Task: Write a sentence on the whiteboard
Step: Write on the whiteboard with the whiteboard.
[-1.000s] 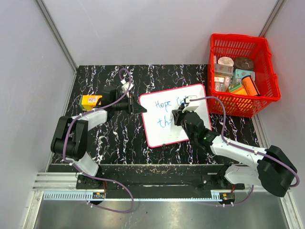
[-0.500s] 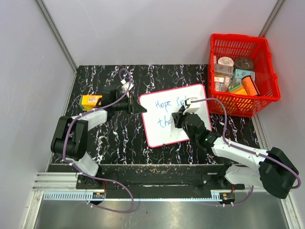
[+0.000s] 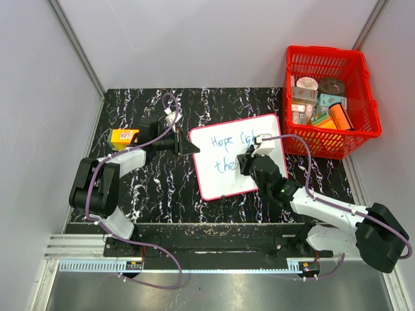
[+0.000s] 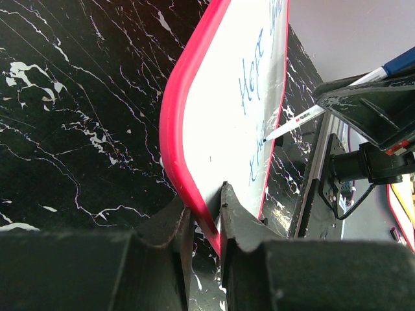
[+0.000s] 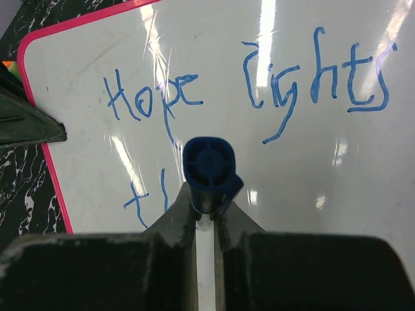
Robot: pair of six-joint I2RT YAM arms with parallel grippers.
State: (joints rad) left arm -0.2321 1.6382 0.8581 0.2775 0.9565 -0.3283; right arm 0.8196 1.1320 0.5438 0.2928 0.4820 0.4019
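Note:
The whiteboard (image 3: 214, 170), white with a red-pink frame, lies tilted on the black marble table. Blue writing on it reads "Hope lights" (image 5: 311, 78) on the first line and "th" (image 5: 146, 197) on the second. My left gripper (image 4: 204, 210) is shut on the board's left frame edge (image 4: 178, 129). My right gripper (image 5: 206, 204) is shut on a blue-capped marker (image 5: 209, 165), held upright over the second line. The left wrist view shows the marker tip (image 4: 269, 137) touching the board.
A red basket (image 3: 331, 100) with several small items stands at the back right, close to the board's corner. A yellow box (image 3: 123, 137) lies at the table's left. Grey walls close in on the sides.
My right gripper with the marker has shifted slightly right and toward me along the second line. The left arm and the board have not moved.

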